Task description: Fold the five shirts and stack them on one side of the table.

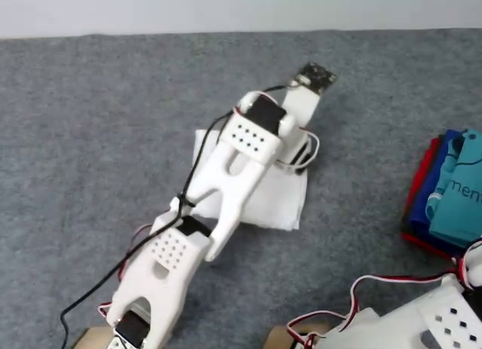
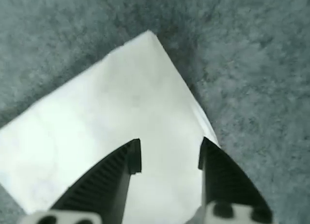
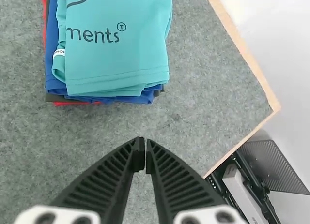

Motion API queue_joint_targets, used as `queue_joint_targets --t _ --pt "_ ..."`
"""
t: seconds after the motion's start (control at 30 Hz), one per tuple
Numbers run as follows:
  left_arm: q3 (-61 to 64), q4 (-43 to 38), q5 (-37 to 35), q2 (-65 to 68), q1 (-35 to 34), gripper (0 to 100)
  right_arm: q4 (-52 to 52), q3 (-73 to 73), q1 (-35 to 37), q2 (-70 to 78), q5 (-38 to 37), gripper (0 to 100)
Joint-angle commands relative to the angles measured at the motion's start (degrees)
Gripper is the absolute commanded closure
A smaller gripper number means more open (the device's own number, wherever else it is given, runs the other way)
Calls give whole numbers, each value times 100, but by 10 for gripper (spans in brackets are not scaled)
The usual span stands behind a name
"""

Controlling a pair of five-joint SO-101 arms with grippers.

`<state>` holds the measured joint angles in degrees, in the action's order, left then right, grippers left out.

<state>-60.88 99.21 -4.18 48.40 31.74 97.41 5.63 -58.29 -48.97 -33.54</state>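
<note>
A folded white shirt (image 1: 267, 194) lies near the middle of the grey carpeted table, and the left arm stretches over it. My left gripper (image 2: 169, 158) hangs open just above a corner of the white shirt (image 2: 111, 122), with nothing between its fingers. At the right edge stands a stack of folded shirts (image 1: 444, 191), teal on top of blue, with red at the bottom. The stack (image 3: 109, 45) lies ahead of my right gripper (image 3: 145, 154), which is shut and empty, apart from it over bare carpet.
In the right wrist view the table's wooden edge (image 3: 242, 50) runs close beside the stack, with the floor and some equipment (image 3: 256, 180) beyond it. Grey carpet (image 1: 98, 138) spreads wide to the left of the white shirt. Cables trail along both arms.
</note>
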Motion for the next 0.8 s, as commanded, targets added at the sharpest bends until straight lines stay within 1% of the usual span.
queue_joint_targets --t 0.0,0.07,0.13,0.27,0.33,0.47,0.63,0.77 --pt "-198 132 -9 -686 -97 801 31 -26 13 -75 -62 988" --pt "-189 132 -9 -791 -299 810 31 -26 13 -75 -62 988" --pt "-189 132 0 -818 -563 847 48 -26 13 -75 -62 988" --pt "-198 123 475 -571 -923 931 268 -26 48 -66 -62 988" --pt "-224 105 607 -352 -1055 954 312 -26 48 -66 -62 988" --pt "-233 -26 659 220 -1310 956 312 -26 48 -66 -62 988" --pt "-233 -404 879 870 -1741 957 295 -26 57 -66 -88 988" --pt "-233 -510 958 1073 -2040 957 312 -26 31 -66 -308 988"
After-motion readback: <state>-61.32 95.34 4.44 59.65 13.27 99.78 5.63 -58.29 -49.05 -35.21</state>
